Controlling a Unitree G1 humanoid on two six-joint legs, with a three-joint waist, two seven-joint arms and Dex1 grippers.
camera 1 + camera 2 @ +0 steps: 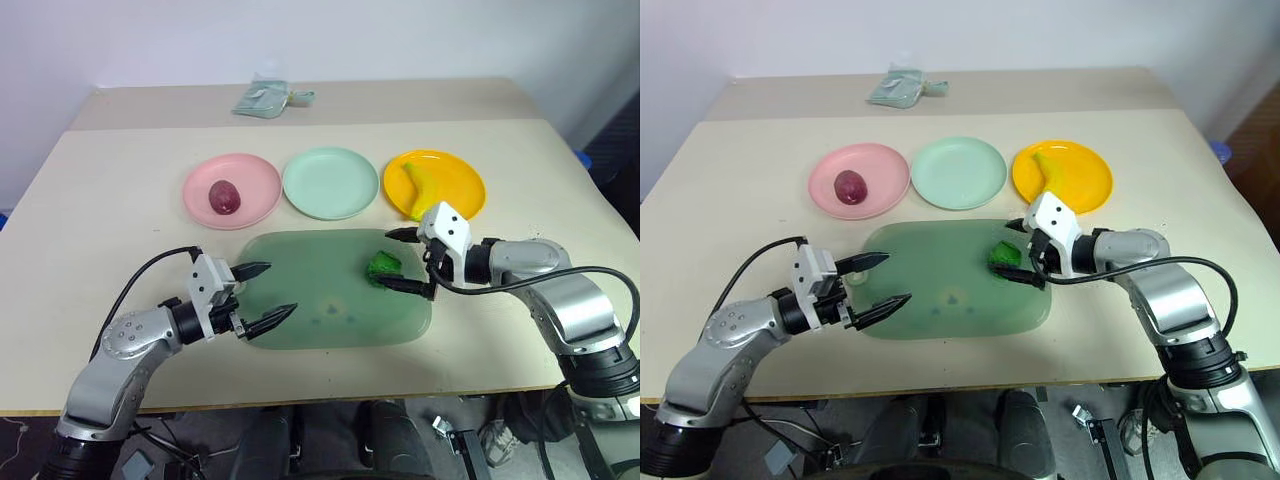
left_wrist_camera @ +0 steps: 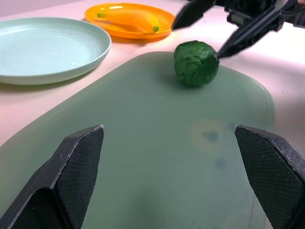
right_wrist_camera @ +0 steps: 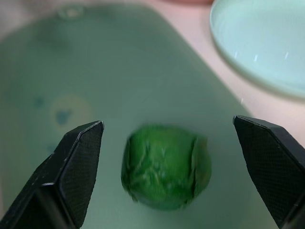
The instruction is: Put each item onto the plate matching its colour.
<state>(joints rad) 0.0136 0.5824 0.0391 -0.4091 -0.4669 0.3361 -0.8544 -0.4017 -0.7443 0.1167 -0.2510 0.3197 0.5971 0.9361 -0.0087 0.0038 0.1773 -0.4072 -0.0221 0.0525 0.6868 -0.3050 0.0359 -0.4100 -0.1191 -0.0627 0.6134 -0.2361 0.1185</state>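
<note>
Two of three are already home: the dark red fruit (image 1: 224, 195) sits on the pink plate (image 1: 255, 172) at the upper left of the head view, and the yellow banana (image 1: 424, 186) lies on the yellow-orange plate (image 1: 462, 172) at the upper right. That leaves the bumpy green vegetable (image 1: 383, 268), resting on the translucent green board (image 1: 320, 295) near the board's right edge, at centre-right of the frame. Its target, the mint green plate (image 1: 330, 182), waits empty at upper centre, between the other two.

Now the key line-up! The right gripper (image 1: 410, 260) has its black fingers spread wide, released, holding nothing, and the vegetable lies between their tips. In the right wrist view it sits squarely in the gap between the fingers (image 3: 76, 167), not touched by either.

The left gripper (image 1: 266, 293), at lower left over the board's near left edge, is spread open and empty too, well apart from the vegetable.

My call: the right arm is clearly nearer. The thing is roundish, with no long axis to fuss over, so the next move looks like a short push forward and a squeeze.
</note>
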